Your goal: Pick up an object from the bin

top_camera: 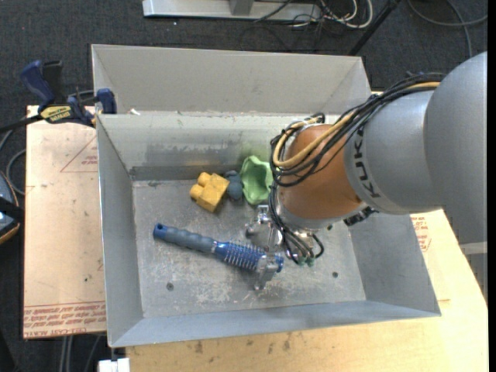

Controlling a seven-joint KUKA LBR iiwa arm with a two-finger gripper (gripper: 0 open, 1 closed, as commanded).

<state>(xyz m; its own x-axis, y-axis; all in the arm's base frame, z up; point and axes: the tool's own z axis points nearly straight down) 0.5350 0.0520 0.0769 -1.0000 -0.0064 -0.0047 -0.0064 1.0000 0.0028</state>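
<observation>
Lettering on the grey arm (403,157) reads KUKA. The gripper (266,263) sits at the bristled end of a blue brush (194,242) lying across the bin's (116,231) floor. Whether the claw is clenched, I cannot tell. A yellow block (209,191) lies behind.

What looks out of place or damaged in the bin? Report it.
Nothing stands out. The blue brush lies flat on the bin floor with the gripper at its bristle end; the yellow block and green lump sit by the back wall.
</observation>
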